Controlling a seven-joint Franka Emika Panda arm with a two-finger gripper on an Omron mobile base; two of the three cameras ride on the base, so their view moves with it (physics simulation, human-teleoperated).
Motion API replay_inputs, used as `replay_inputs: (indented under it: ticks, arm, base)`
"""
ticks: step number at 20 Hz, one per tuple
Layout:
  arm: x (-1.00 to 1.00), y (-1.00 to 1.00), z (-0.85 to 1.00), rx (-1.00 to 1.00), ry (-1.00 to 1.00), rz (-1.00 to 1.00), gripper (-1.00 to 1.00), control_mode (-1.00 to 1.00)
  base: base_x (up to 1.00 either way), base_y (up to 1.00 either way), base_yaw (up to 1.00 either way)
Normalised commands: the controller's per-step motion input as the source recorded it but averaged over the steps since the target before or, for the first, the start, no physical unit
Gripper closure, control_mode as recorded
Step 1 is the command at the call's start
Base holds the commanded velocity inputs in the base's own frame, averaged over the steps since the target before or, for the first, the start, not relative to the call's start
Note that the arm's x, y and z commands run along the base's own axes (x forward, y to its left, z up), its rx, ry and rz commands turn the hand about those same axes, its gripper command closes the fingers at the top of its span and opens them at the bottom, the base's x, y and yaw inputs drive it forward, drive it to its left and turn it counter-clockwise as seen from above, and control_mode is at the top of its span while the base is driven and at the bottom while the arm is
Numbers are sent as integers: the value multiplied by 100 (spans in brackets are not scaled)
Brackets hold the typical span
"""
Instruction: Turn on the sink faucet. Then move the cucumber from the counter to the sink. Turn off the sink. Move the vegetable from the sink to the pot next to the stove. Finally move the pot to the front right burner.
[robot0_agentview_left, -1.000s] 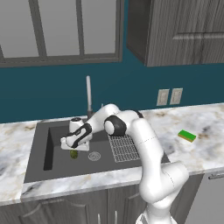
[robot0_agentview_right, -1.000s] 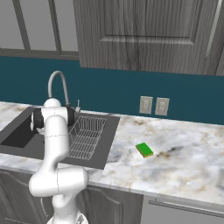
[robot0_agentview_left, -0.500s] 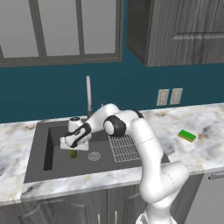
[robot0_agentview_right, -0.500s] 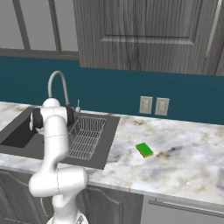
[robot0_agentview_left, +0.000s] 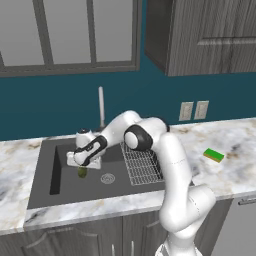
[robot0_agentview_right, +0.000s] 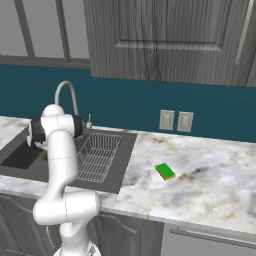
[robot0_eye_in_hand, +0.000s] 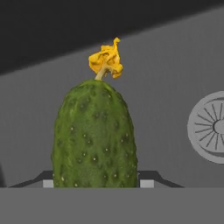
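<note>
The cucumber (robot0_eye_in_hand: 94, 135), stubby and dark green with a yellow flower at its tip, is held just above the floor of the dark sink (robot0_agentview_left: 65, 192) left of the round silver drain (robot0_agentview_left: 107, 178). My gripper (robot0_agentview_left: 82, 167) reaches down into the basin and is shut on the cucumber (robot0_agentview_left: 82, 173). In the hand view the fingertips (robot0_eye_in_hand: 146, 183) press against both of its sides near its base. The slim silver faucet (robot0_agentview_left: 101, 107) rises behind the basin, and I see no water running from it. The pot and the stove are out of view.
A wire rack (robot0_agentview_left: 142, 165) fills the right part of the basin. A green sponge (robot0_agentview_left: 214, 155) lies on the marble counter (robot0_agentview_left: 230, 175) to the right. Two wall outlets (robot0_agentview_left: 193, 110) sit on the teal backsplash, and cabinets hang overhead.
The fingers have closed in onto the cucumber. The arm and the cucumber have risen a little.
</note>
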Motion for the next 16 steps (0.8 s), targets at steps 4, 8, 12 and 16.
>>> replay_inputs:
  ticks: [4, 8, 12, 16]
  arm:
    - [-45, -1, 59, 0, -7, -10, 100, -100]
    - [-45, -6, 69, 0, -11, -9, 100, -100]
    - [-49, -13, 69, 0, -14, -6, 100, -100]
    - [-54, -19, 75, 0, -17, -4, 100, -100]
  base:
    - [0, 0, 0]
    - [0, 0, 0]
    - [0, 0, 0]
    - [0, 0, 0]
